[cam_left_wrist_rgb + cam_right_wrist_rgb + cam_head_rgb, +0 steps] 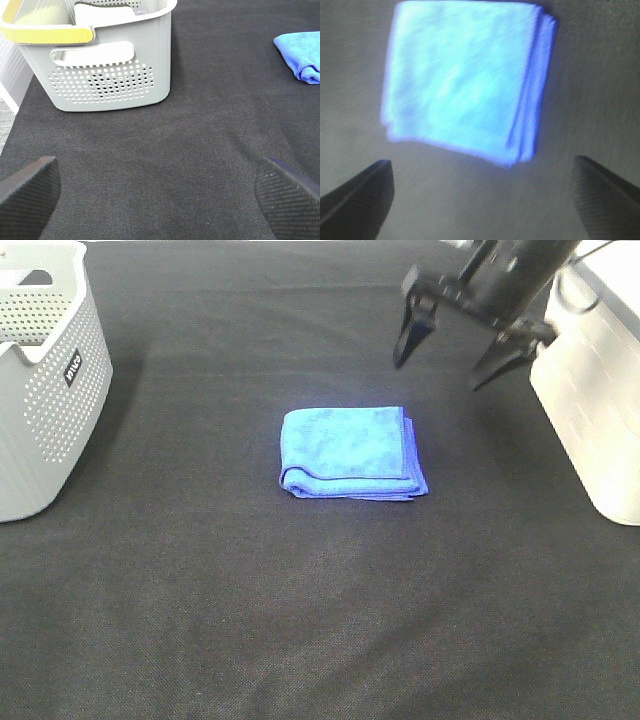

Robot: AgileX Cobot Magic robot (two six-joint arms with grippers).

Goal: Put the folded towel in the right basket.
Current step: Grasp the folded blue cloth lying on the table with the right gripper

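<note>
Right gripper (pixel 437 377) spread, one towel (pixel 350 450), two baskets (pixel 590 410) (pixel 50 420)

A: Table first?
B: Black woven cloth (pixel 300 620) across the whole tabletop, fine weave plain to see, lying flat.
A: Any edge?
B: At 12 o'clock in the high view, a thin pale strip (pixel 250 241) just past the cloth. Too narrow to name.
A: Wall or floor anywhere?
B: Only from the left wrist camera: a pale, faintly striped surface (pixel 10 75) beyond the table's edge, with a paler grey patch (pixel 4 125) beside it. Wall or floor, cannot tell.
A: Light?
B: Bright and even. Soft shadow on the cloth at 3 o'clock of the grey basket (pixel 45 390).
</note>
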